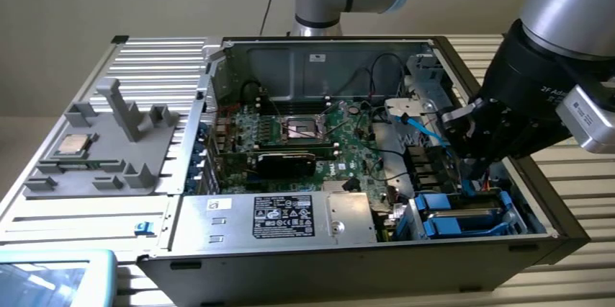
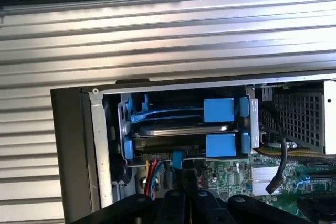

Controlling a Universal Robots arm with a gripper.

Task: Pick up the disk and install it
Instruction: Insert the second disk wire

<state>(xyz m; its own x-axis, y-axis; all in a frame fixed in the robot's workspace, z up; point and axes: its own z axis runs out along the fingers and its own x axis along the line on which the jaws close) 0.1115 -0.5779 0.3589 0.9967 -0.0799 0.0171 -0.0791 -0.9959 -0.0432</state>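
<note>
Hanging closed and empty inside the computer case (image 1: 538,246), the gripper (image 1: 477,159) sits just above the disk (image 2: 181,132), which stands on edge in its blue bay (image 2: 219,109).

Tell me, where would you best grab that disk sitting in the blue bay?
Probably by the blue plastic tabs on the disk, coming from the computer case's open side: metal walls enclose the bay, and only that tabbed edge looks exposed.

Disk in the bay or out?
In. The silver-grey hard drive with blue plastic rails sits inside the blue-sided drive bay at the open computer case's corner, nothing gripping it.
</note>
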